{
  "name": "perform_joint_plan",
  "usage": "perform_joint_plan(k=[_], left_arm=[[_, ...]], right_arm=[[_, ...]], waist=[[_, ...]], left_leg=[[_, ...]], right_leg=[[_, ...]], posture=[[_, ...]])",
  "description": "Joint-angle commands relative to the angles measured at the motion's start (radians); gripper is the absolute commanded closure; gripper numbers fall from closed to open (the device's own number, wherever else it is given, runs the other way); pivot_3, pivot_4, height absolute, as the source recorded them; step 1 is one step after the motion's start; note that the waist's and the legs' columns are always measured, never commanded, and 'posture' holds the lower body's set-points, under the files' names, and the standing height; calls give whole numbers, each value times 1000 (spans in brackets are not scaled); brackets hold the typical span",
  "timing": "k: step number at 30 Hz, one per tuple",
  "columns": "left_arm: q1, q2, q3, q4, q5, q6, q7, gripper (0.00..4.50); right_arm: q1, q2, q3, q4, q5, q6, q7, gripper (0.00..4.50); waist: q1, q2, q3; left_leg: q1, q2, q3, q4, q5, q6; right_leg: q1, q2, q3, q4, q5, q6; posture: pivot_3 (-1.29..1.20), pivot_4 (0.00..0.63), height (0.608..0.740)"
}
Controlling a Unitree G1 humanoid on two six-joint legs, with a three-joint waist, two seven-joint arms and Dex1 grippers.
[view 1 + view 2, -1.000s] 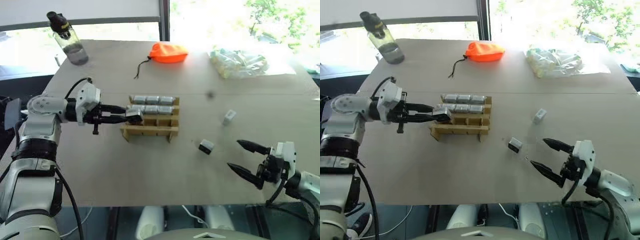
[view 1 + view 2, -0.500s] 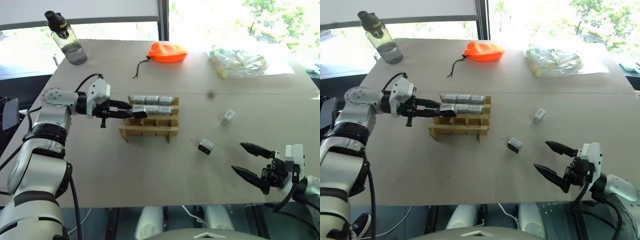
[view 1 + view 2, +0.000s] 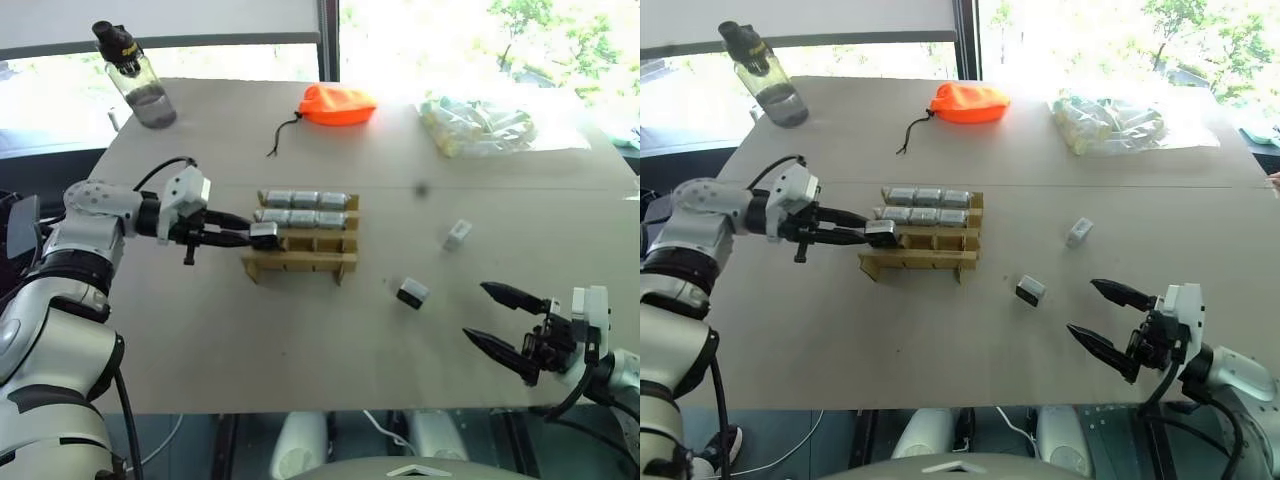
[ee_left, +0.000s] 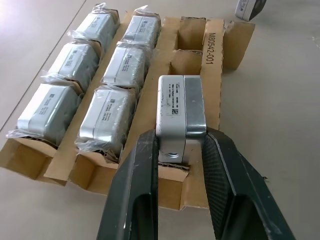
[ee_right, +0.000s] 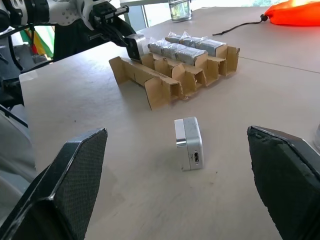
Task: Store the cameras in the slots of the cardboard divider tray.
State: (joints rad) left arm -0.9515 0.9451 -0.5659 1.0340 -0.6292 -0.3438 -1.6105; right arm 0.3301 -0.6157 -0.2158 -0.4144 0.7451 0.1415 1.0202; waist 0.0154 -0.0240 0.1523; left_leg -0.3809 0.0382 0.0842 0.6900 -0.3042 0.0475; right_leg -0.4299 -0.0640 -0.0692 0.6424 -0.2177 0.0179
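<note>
The tray point(image 4: 212, 65) is bearing the printed code "M80542-001" on a cardboard strip in the upper right of the left wrist view. Small labels on the cameras point(image 4: 107, 117) are showing print too fine to read.

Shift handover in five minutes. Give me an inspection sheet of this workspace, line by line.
Surface: pale table, two panels meeting at a seam.
Job's things: cardboard divider tray holds six wrapped cameras in its two far rows; the other rows' slots look empty. One camera is held at the third row's left end slot. Two loose cameras lie right of the tray.
Clutter: orange pouch, clear bag of pale items, water bottle.
Grippers: left gripper shut on a camera; right gripper open, holding nothing.
Cables: black cable looped at the left wrist.
Surroundings: windows behind the table.
</note>
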Motion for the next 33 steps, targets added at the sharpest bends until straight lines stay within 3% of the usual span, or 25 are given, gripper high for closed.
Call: perform_joint_plan(k=[1, 13, 20, 23, 29, 33], left_arm=[[-26, -12, -23, 23, 23, -61, -4, 3860], [-75, -31, -83, 96, 125, -110, -4, 3860], [-86, -23, -61, 63, 63, -74, -4, 1220], [-74, 47, -112, -30, -11, 0, -4, 18], [28, 259, -104, -391, -294, 246, -4, 18], [205, 375, -15, -630, -399, 300, -4, 18]], right_arm=[[-9, -7, -38, -14, 9, -3, 12, 70], [1, 3, -40, -34, 4, 1, 2, 70], [5, 13, -32, -41, -6, -2, -2, 0], [7, 7, -30, -38, -27, -4, 3, 0], [-20, 15, 15, -37, -96, 11, -46, 0], [-77, 21, 115, -20, -217, 3, -85, 0]], waist=[[0, 0, 0], [0, 0, 0], [0, 0, 0], [-2, -1, 0], [-5, 0, 0], [-1, 0, 0]], left_leg=[[0, 0, 0, 0, 0, -1], [0, 0, 1, 0, 0, 0], [0, 0, 1, 1, 0, 0], [0, 0, 1, 1, 0, 0], [0, 3, 1, 1, 0, 0], [1, 3, 1, 1, 0, 0]], right_leg=[[0, 0, 0, 0, 0, 0], [0, 0, 1, 0, 0, 0], [0, 0, 1, 0, 0, 0], [0, 0, 1, 0, 0, 0], [-1, 0, 2, 1, 0, 0], [0, -1, 2, 1, 0, 0]], posture=[[0, 150, 740], [0, 150, 740], [0, 150, 740], [0, 150, 740], [0, 150, 740], [0, 150, 740]])
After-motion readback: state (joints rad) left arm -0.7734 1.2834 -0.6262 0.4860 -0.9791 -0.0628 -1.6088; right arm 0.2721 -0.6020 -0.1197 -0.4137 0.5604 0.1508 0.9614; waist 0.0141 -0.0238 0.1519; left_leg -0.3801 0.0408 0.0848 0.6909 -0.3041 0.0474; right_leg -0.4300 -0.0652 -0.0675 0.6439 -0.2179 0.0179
